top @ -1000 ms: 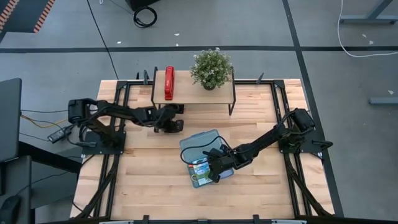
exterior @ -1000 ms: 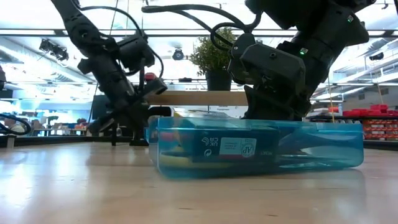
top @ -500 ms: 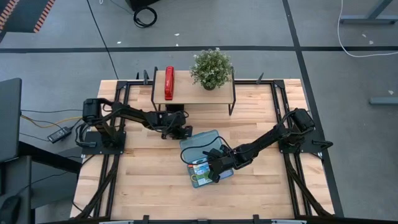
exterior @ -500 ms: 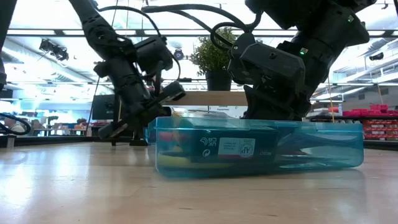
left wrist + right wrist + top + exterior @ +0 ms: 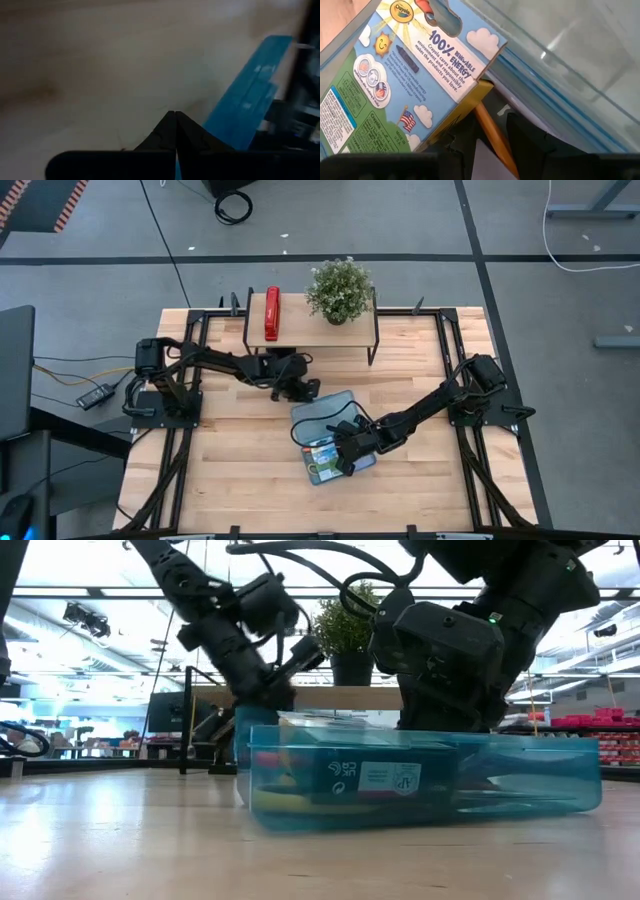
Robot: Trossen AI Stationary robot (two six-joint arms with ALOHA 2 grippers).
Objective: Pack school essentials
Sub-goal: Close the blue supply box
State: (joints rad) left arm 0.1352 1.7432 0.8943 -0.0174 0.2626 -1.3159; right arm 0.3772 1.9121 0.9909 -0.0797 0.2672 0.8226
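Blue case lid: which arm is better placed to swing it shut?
Left, probably. The left gripper, fingers together, sits at the lid's far edge, while the right gripper is down inside the blue case among the supplies.

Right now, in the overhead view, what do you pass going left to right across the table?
Left arm base → red stapler → left gripper → potted plant → right gripper → right arm base.

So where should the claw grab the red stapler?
Across its long sides, near the middle, coming straight down from above. The red stapler lies flat on the raised wooden shelf, long and narrow, with bare shelf on both sides and the potted plant well apart.
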